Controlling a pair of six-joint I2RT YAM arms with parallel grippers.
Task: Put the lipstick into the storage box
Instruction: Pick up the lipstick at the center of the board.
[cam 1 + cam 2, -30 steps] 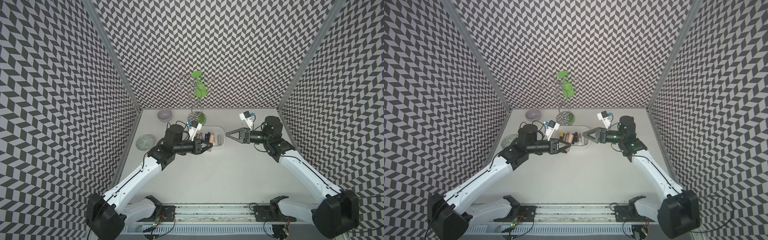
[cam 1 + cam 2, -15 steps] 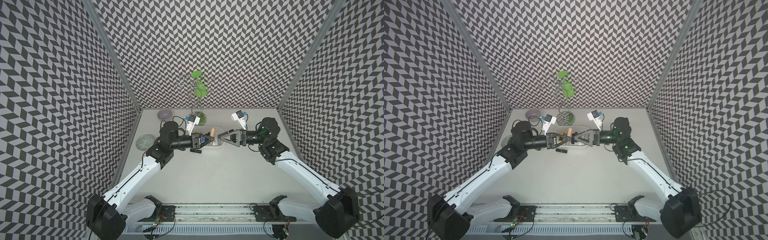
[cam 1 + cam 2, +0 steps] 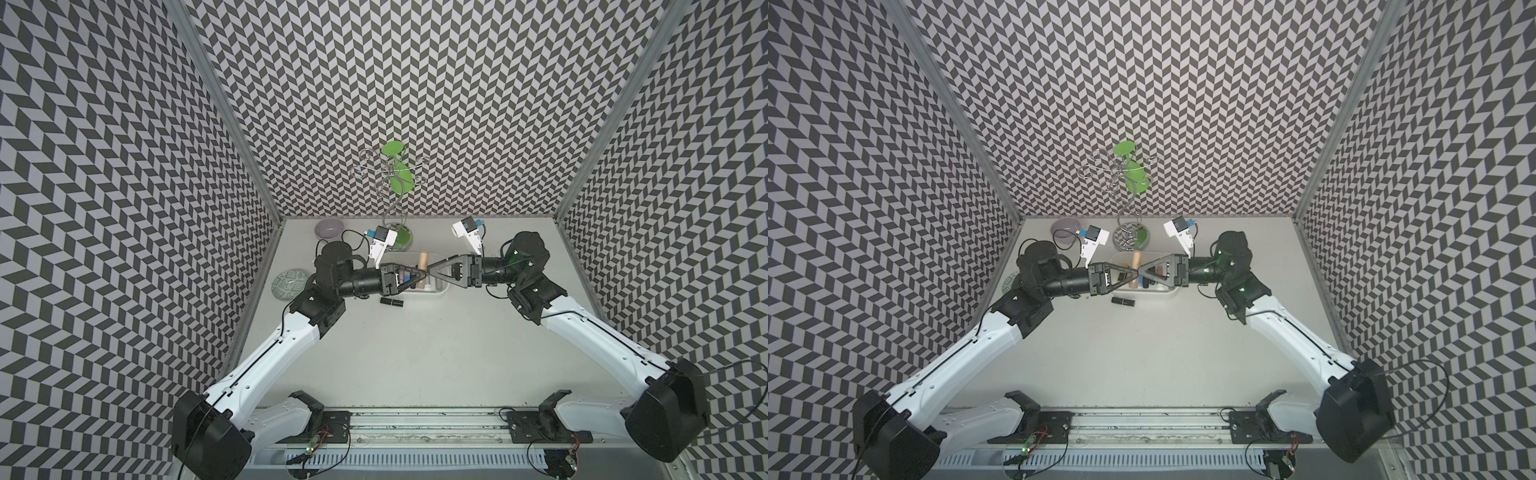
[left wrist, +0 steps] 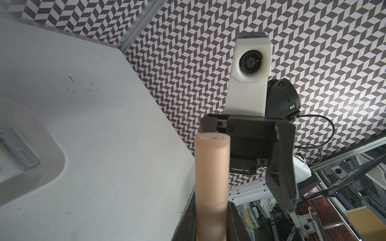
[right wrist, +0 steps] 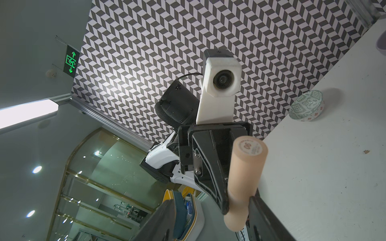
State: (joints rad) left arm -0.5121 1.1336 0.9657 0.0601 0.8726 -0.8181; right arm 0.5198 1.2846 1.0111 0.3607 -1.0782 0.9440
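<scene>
Gripping the peach lipstick [image 3: 423, 261] upright above the storage box [image 3: 441, 291], left pincer [image 3: 420, 275] is clamped on it. Right pincer [image 3: 431, 275] jaws sit apart around it. A mistimed handoff could tip it onto the tabletop [image 3: 415, 353].

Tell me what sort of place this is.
Probably a robot test booth inside a larger building: chevron-patterned panels wall in the table, the left arm and right arm share a base rail, and a green exit sign shows beyond.

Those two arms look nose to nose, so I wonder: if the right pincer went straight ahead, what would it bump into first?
Probably the peach lipstick held by the left pincer. The jaws of the right pincer stand open either side of it. Depth is unclear.
</scene>
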